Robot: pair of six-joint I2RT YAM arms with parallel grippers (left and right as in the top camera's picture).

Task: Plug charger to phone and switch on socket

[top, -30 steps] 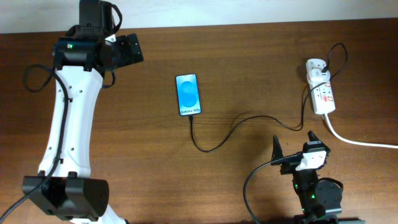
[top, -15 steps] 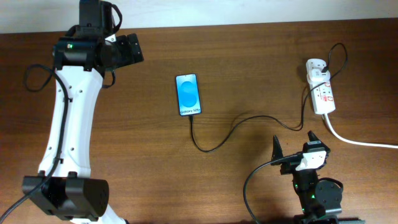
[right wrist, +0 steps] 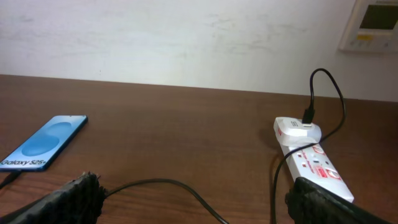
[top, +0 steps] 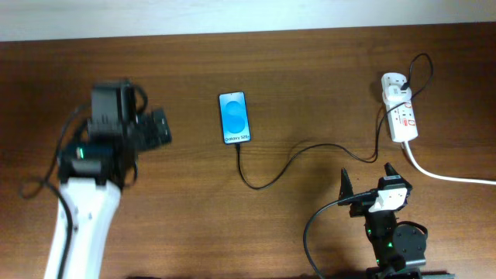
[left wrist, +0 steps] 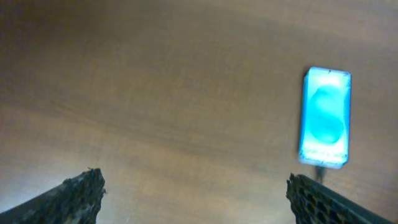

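The phone (top: 235, 118) lies face up mid-table with its blue screen lit; it also shows in the left wrist view, phone (left wrist: 325, 117), and the right wrist view, phone (right wrist: 43, 143). The charger (top: 267, 180), a thin black cable, meets the phone's near edge, loops across the wood and rises to a plug in the white socket (top: 400, 115) at far right. My left gripper (top: 157, 129) hovers open, left of the phone, nothing between its fingers. My right gripper (top: 366, 177) stands open near the front edge, with the charger (right wrist: 174, 185) lying just ahead and the socket (right wrist: 311, 155) to its right.
A thick white cord (top: 449, 177) runs from the socket off the right edge. Bare brown wood (left wrist: 155, 93) lies under the left gripper. A pale wall (right wrist: 186, 37) stands behind the table, with a small wall unit (right wrist: 373, 25) at the upper right.
The left arm has swung away from the table's far edge toward the front, and looks blurred from motion. The right arm, phone, charger and socket have not moved.
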